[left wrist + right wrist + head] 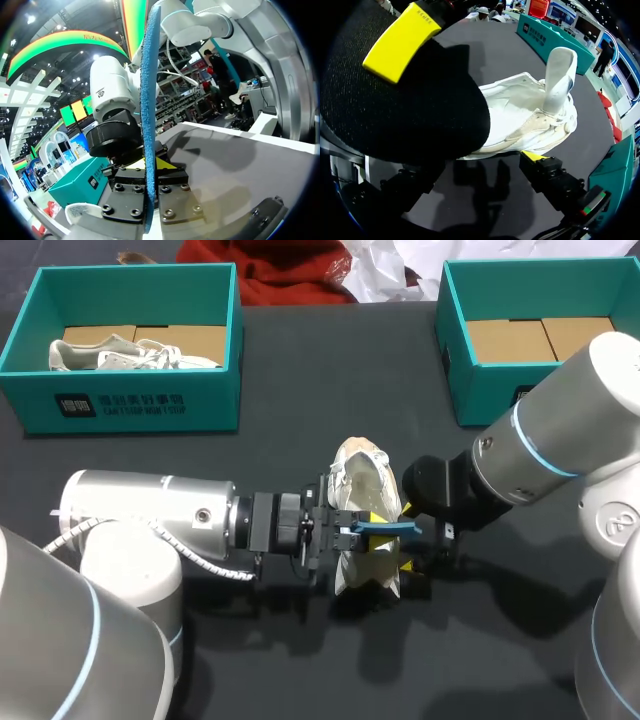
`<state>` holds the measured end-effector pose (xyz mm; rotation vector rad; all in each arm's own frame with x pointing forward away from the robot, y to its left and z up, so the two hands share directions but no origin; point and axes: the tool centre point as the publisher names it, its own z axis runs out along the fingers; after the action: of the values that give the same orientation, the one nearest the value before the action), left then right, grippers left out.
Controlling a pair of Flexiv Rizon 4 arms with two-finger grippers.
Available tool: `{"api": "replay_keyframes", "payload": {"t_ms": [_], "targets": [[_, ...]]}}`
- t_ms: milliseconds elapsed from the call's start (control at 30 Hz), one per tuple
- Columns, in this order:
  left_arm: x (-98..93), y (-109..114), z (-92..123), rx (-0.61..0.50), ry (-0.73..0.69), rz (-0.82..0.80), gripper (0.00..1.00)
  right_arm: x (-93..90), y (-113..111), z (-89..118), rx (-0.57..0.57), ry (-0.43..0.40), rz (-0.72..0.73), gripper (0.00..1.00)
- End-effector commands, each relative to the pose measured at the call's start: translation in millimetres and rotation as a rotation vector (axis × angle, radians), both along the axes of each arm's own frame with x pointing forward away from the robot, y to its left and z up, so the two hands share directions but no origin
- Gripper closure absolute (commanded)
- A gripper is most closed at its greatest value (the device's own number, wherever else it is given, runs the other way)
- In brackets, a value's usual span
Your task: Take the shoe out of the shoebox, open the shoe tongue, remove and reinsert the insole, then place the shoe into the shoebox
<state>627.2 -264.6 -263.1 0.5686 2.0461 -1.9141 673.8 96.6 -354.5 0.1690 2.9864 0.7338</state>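
Insole (392, 529), prob. light & floppy: L hand (348, 538) is pinching one end; R hand (392, 545) is flanking shoe (362, 475), grip unclear.

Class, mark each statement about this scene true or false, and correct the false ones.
1. The left gripper grips a blue insole. True.
2. The shoe on the table is black. False: it is white.
3. The left shoebox holds a second shoe. True.
4. The insole lies inside a shoebox. False: the left gripper holds it at the shoe on the table.
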Motion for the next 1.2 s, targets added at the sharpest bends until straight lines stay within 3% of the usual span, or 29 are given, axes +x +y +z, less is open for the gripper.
{"api": "replay_keyframes", "payload": {"t_ms": [33,1200], "targets": [[3.8,-8.7,-3.6,0.004,0.003,0.002,1.0,-1.6,-0.1,-0.7,0.0,-0.003,-0.001,0.0],[20.7,13.6,-31.4,0.004,0.026,0.021,1.0,-1.6,-0.1,-0.7,0.0,-0.003,-0.001,0.0]]}}
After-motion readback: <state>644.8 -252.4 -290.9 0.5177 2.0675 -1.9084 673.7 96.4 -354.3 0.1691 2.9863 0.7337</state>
